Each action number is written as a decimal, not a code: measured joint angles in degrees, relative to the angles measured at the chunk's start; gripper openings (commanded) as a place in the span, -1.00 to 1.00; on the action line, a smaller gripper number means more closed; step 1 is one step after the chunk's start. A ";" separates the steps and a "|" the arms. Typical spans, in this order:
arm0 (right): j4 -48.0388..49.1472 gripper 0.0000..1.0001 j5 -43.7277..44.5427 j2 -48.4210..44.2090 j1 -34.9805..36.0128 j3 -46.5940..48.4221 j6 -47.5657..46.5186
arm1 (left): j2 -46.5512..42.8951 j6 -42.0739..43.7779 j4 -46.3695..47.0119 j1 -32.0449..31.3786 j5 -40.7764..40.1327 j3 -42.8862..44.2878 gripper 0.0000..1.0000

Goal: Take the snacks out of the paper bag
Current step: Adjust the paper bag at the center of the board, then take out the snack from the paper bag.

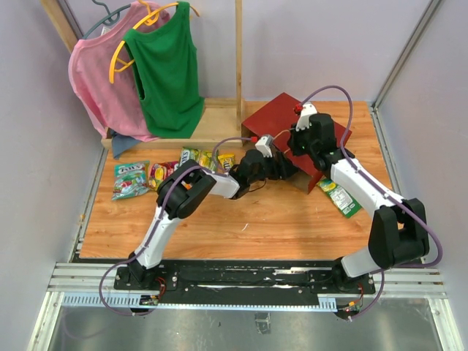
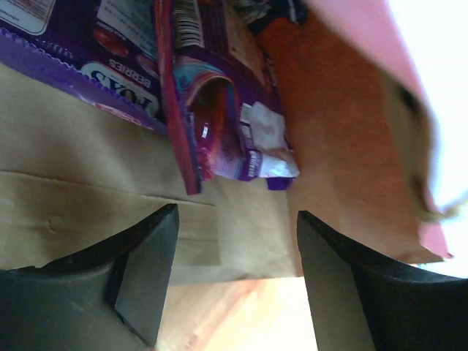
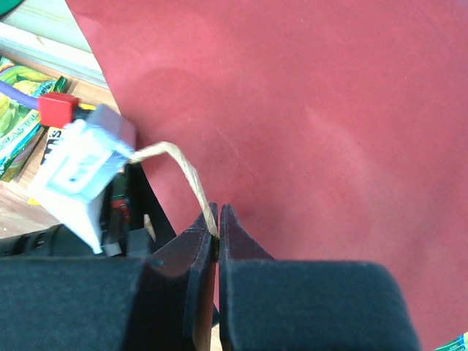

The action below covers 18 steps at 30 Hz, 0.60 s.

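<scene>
Left gripper [image 2: 235, 213] has its jaws apart and empty, just inside the mouth of the paper bag [image 2: 88, 205]. A purple packet [image 2: 219, 139] lies just ahead of the fingertips, not touching them. Right gripper [image 3: 219, 213] is pinched on the bag's handle [image 3: 181, 164], with the red wall beyond. Other snacks [image 1: 175, 172] lie on the table [image 1: 256, 227], left of the bag.

Purple packets [image 2: 212, 110] crowd the paper bag [image 2: 344, 146] ahead of the spread left fingers [image 2: 146, 278].

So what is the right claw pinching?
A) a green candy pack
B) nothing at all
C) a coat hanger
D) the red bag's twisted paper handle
D: the right wrist view shows the right claw shut on the twisted handle of the red paper bag.
</scene>
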 measured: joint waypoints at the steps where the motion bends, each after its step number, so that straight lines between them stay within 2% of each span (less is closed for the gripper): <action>1: 0.00 -0.96 -0.17 0.00 0.00 0.00 0.09 | 1.29 0.35 -0.55 0.02 0.13 1.25 0.40; 9: 0.07 -0.95 -1.05 -0.15 -0.09 -0.28 0.28 | 5.84 2.40 -5.84 0.09 -1.07 7.85 0.39; 18: 0.11 -0.95 -1.40 -0.22 -0.11 -0.33 0.44 | 7.65 2.47 -3.48 0.09 -0.44 9.55 0.35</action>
